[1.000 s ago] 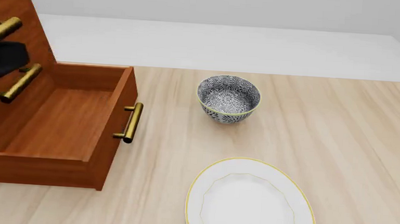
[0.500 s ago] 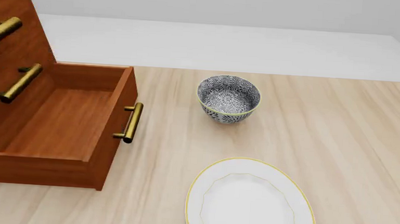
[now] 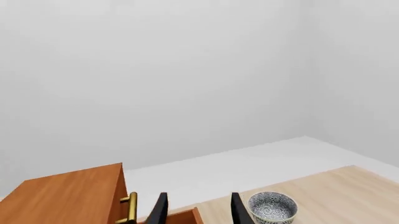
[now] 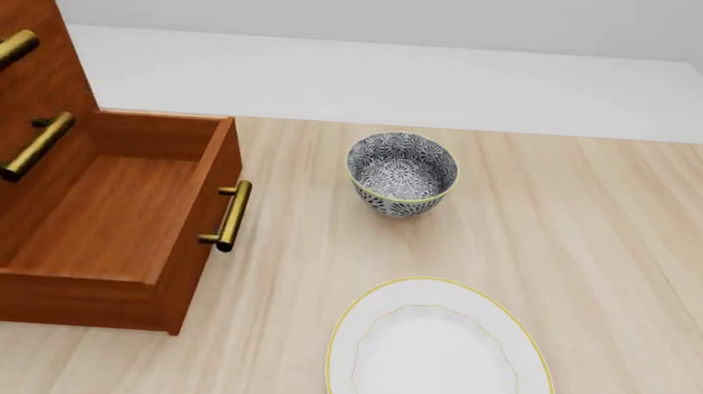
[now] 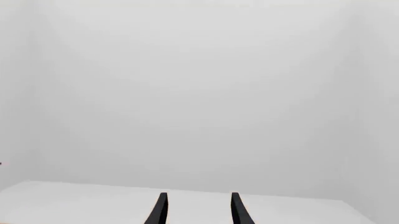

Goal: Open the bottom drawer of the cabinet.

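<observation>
Left gripper (image 3: 196, 212) gone from front view, bottom drawer (image 4: 106, 214) open.

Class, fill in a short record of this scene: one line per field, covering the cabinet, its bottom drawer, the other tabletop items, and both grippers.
cabinet: cabinet at the table's left side
bottom drawer: bottom drawer pulled out, inside bare
drawer handle: brass bar, nothing gripping it
bowl: patterned bowl, upright, right of the drawer
plate: white plate, nearer the camera than the bowl
left gripper: left gripper open, empty
right gripper: right gripper open, empty
</observation>
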